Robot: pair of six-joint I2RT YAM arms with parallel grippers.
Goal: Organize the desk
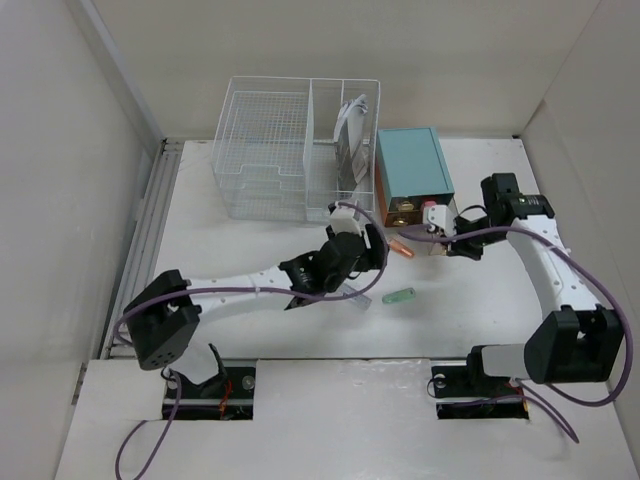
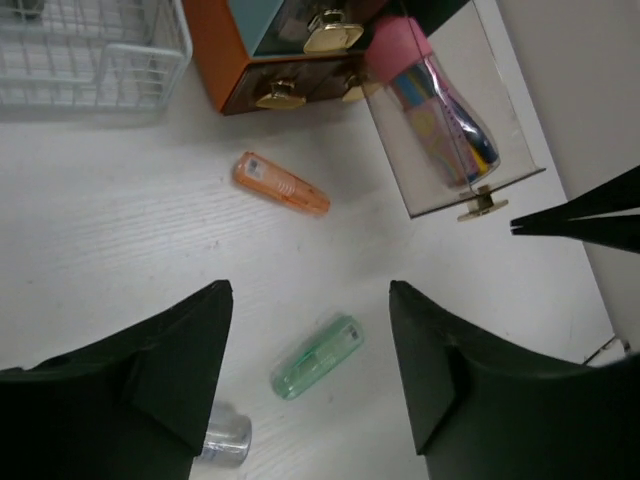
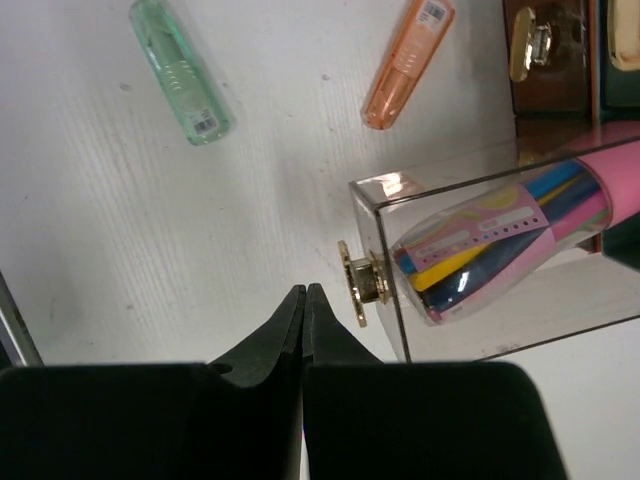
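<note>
On the white desk [image 1: 250,330] a green highlighter [image 2: 318,357] lies flat, just beyond the tips of my open left gripper [image 2: 310,292], which hovers over it without touching. An orange highlighter [image 2: 281,183] lies farther off, near the drawer box [image 1: 412,170]. A clear drawer [image 3: 480,250] stands pulled out of the box, holding a pink-capped pack of pens [image 3: 500,235]. My right gripper [image 3: 304,292] is shut and empty, its tips just right of the drawer's gold knob [image 3: 358,283].
A white wire basket [image 1: 290,150] with papers in its right compartment stands at the back, left of the teal-topped box. A clear highlighter lies by my left finger. Pale panels wall the desk on three sides.
</note>
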